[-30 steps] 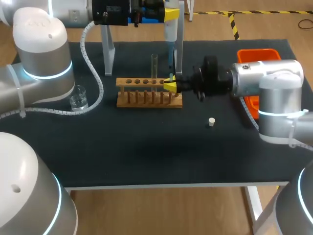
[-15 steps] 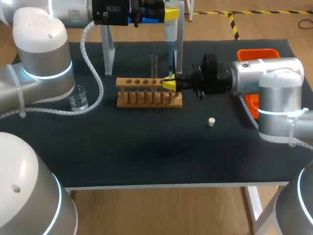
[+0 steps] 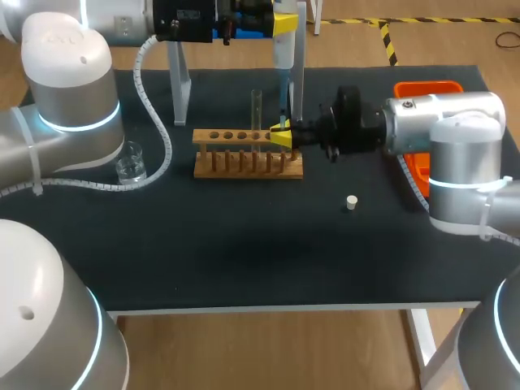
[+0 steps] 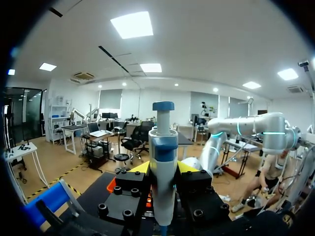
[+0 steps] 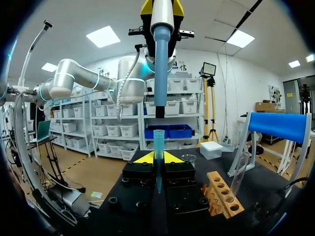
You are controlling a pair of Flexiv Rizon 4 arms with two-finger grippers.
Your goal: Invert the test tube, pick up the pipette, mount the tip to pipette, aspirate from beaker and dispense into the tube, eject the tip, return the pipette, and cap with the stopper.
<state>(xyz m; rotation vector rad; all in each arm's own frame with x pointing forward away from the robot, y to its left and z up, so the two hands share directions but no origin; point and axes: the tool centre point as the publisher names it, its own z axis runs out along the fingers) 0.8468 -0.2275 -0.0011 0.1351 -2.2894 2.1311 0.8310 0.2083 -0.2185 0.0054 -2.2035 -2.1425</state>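
My left gripper (image 3: 283, 23) hangs high over the back of the table, shut on the white and blue pipette (image 3: 283, 53), which points straight down. In the left wrist view the pipette (image 4: 163, 142) stands upright between that gripper's (image 4: 163, 168) yellow tips. Directly below, my right gripper (image 3: 282, 136) is shut on a blue pipette tip (image 5: 158, 140), held upright in line with the pipette's shaft (image 5: 161, 59), a short gap apart. A clear test tube (image 3: 256, 110) stands upright in the wooden rack (image 3: 248, 158). The beaker (image 3: 130, 162) sits at the left, the white stopper (image 3: 351, 202) to the right front.
An orange tray (image 3: 426, 88) lies at the back right, partly behind my right arm. A metal stand's legs (image 3: 179, 89) rise behind the rack. In the right wrist view the rack (image 5: 224, 194) and tube (image 5: 239, 169) are beside the gripper.
My right gripper has risen slightly with the blue tip, narrowing the gap under the pipette's shaft. The left arm and pipette have kept still.
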